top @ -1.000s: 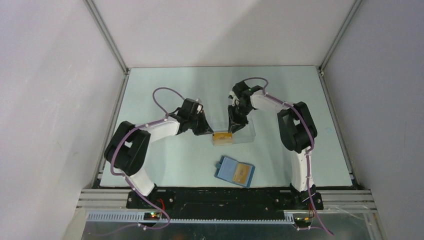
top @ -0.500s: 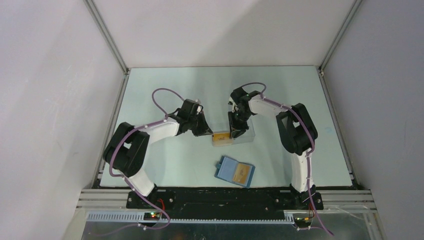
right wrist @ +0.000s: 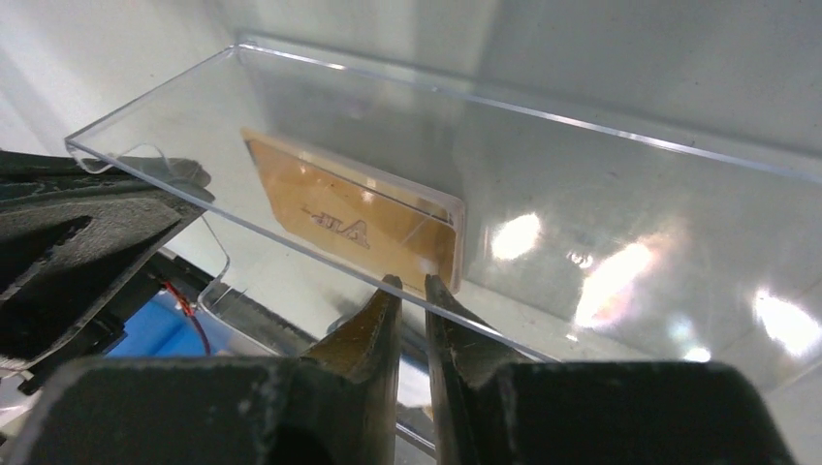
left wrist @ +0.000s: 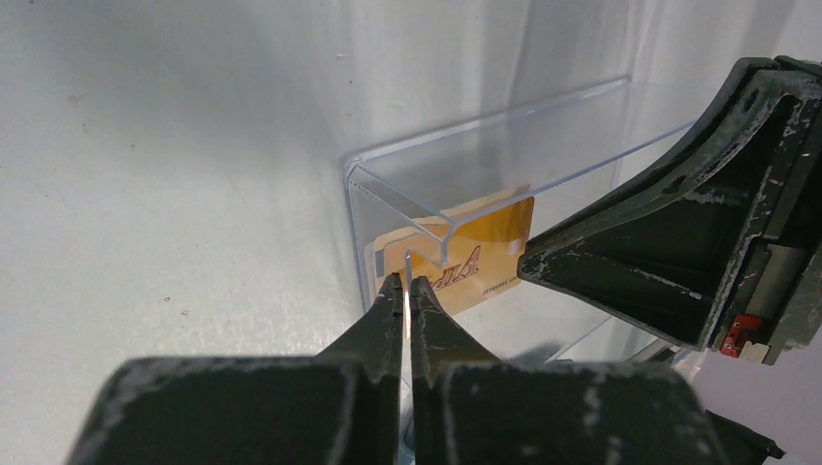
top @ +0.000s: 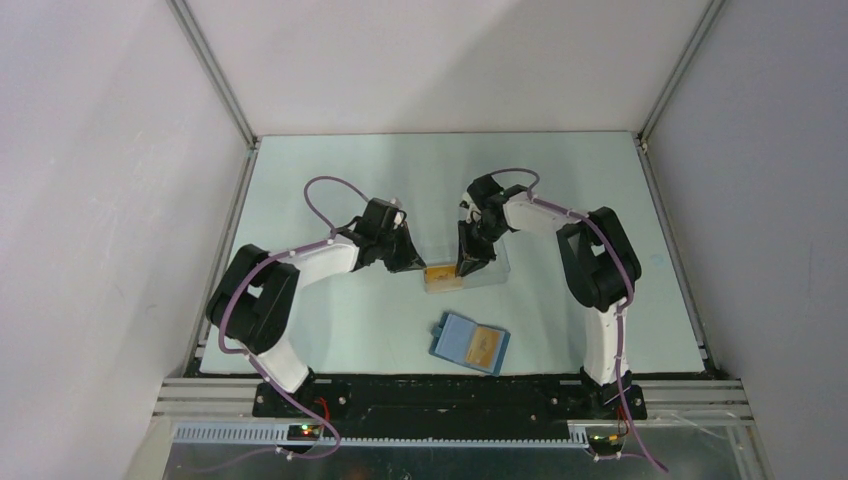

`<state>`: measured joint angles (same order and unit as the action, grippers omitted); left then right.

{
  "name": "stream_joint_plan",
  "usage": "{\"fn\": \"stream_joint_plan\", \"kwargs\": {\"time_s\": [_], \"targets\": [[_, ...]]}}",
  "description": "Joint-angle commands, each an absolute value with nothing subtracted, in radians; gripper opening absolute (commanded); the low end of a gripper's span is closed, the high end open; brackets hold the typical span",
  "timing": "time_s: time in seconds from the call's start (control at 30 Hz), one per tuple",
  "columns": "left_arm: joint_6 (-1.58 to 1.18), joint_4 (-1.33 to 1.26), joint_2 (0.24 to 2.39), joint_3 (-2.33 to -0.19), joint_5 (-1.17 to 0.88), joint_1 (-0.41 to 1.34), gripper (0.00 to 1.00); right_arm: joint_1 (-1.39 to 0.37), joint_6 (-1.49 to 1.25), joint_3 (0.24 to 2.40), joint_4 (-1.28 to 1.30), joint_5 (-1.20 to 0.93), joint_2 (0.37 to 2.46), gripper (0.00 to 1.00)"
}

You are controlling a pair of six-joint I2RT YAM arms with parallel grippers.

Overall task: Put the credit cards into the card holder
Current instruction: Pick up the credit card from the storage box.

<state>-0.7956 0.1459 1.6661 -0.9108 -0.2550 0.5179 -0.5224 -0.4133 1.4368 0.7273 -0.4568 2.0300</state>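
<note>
Orange credit cards [left wrist: 480, 254] in clear box [left wrist: 523, 145], just beyond left hand [left wrist: 406, 281] clamped on wall, right hand [right wrist: 410, 283] slightly open at the cards

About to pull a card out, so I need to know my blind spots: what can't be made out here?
How many credit cards sit in the clear box: wrist views show one face, top view too small.
Whether the right gripper touches the box wall: right wrist view shows the rim running across both tips, contact unclear.
Pockets of the card holder: too small in the top view.
</note>
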Motion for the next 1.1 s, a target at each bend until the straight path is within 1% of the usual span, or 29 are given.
{"fn": "stream_joint_plan", "kwargs": {"time_s": [0.0, 0.1, 0.27, 0.33, 0.47, 0.57, 0.7, 0.77, 0.83, 0.9, 1.07], "targets": [[-0.790, 0.187, 1.686, -0.921, -0.272, 0.541, 0.00, -0.512, -0.444, 1.418, 0.673, -0.511, 2.011, 0.18], [-0.790, 0.189, 1.687, -0.919, -0.272, 0.541, 0.00, -0.512, -0.451, 1.415, 0.663, -0.517, 1.997, 0.14], [-0.790, 0.188, 1.685, -0.918, -0.270, 0.541, 0.00, -0.515, -0.445, 1.410, 0.695, -0.386, 1.985, 0.18], [-0.790, 0.187, 1.684, -0.919, -0.269, 0.541, 0.00, -0.520, -0.441, 1.403, 0.699, -0.336, 1.981, 0.23], [-0.790, 0.187, 1.682, -0.916, -0.268, 0.541, 0.00, -0.531, -0.440, 1.392, 0.690, -0.309, 1.980, 0.26], [-0.790, 0.187, 1.682, -0.914, -0.270, 0.541, 0.00, -0.538, -0.443, 1.391, 0.686, -0.309, 1.990, 0.26], [-0.790, 0.188, 1.681, -0.913, -0.272, 0.541, 0.00, -0.550, -0.446, 1.392, 0.670, -0.341, 2.005, 0.25], [-0.790, 0.189, 1.683, -0.913, -0.273, 0.540, 0.00, -0.554, -0.450, 1.392, 0.661, -0.360, 2.007, 0.22], [-0.790, 0.189, 1.685, -0.912, -0.272, 0.541, 0.00, -0.556, -0.452, 1.391, 0.650, -0.377, 2.007, 0.15], [-0.790, 0.187, 1.688, -0.911, -0.274, 0.541, 0.00, -0.556, -0.454, 1.391, 0.642, -0.393, 2.004, 0.12], [-0.790, 0.187, 1.689, -0.910, -0.276, 0.541, 0.00, -0.555, -0.460, 1.391, 0.631, -0.427, 1.997, 0.09]]}}
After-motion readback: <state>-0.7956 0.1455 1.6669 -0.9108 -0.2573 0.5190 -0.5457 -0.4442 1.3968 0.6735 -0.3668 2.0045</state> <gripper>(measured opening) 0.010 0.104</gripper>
